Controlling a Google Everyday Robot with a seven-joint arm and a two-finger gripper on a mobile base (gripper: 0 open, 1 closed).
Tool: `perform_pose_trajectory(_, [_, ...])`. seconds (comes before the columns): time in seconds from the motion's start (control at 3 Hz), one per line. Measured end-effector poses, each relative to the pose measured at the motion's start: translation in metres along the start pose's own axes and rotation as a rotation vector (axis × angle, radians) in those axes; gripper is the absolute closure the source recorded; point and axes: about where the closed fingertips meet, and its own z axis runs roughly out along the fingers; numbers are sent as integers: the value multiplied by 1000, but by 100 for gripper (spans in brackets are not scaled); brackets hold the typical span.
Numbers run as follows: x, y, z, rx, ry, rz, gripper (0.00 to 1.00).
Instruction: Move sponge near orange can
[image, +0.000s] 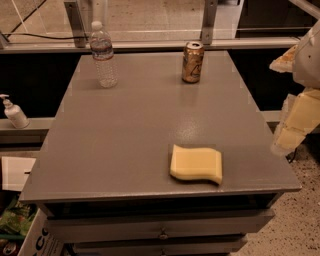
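The pale yellow sponge (196, 164) lies flat on the grey table (135, 125), near its front right edge. The orange can (192, 62) stands upright at the far side of the table, right of centre, well apart from the sponge. My gripper (295, 127) is at the right edge of the view, beside the table's right side and off its top, to the right of the sponge and holding nothing that shows.
A clear plastic water bottle (103, 55) stands at the table's far left. A white pump bottle (14, 112) sits on a ledge to the left. Drawers (160, 227) run under the table's front. A metal frame (209, 20) stands behind the table.
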Motion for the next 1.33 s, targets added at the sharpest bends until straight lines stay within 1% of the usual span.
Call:
perform_pose_trajectory(0.33, [-9, 14, 20, -38, -84, -13, 0])
perform_pose_trajectory(0.67, [-23, 28, 48, -70, -179, -59, 0])
perform_pose_trajectory(1.0, [-38, 35, 76, -88, -249, -115, 0])
perform_pose_trajectory(1.33, [-47, 35, 101, -100, -292, -151, 0])
